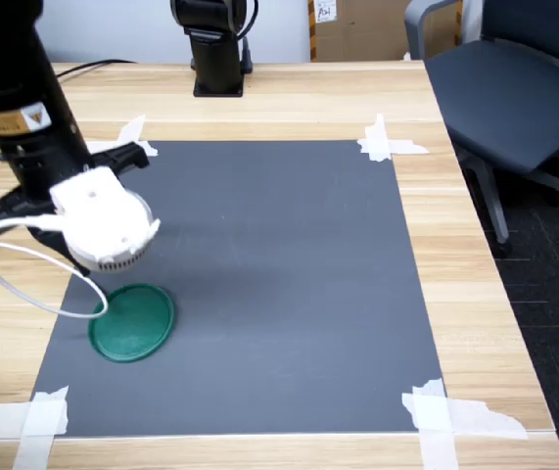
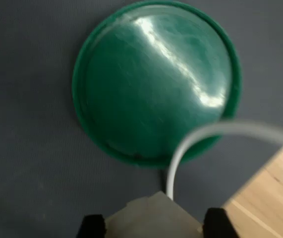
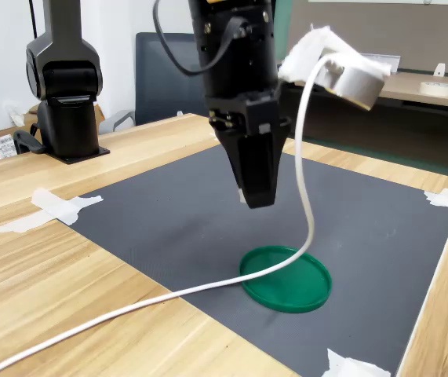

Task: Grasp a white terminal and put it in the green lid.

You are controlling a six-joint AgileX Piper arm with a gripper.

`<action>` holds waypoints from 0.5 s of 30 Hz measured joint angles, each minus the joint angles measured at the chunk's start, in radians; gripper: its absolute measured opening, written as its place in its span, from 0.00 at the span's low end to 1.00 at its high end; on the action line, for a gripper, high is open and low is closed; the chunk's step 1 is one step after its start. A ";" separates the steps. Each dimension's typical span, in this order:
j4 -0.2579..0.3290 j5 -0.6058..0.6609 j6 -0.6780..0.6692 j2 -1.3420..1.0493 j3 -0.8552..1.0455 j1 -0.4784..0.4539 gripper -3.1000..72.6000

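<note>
First exterior view: green lid (image 1: 132,322) lying flat on the grey mat (image 1: 279,294), near the mat's front corner at the first exterior view's left; arm hanging just above it.

Wrist view: white terminal (image 2: 152,216) sitting pinched between the black fingertips (image 2: 92,226), lid beyond; terminal's long axis unreadable.

Second exterior view: gripper (image 3: 256,196) pointing straight down, hovering above the lid (image 3: 285,278), white cable (image 3: 208,289) draping across it.

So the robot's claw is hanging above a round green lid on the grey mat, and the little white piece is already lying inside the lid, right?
Not quite. The green lid is empty: the wrist view shows nothing in it but glare. The white terminal is held between the gripper fingers. The rest holds: the second exterior view shows the gripper above the lid on the grey mat.
</note>
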 joint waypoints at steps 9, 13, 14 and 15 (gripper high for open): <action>-0.030 -0.050 0.058 0.078 -0.030 0.040 0.50; -0.043 -0.055 0.060 0.102 -0.051 0.062 0.50; -0.048 -0.054 0.060 0.107 -0.053 0.067 0.50; -0.057 -0.050 0.060 0.113 -0.054 0.072 0.50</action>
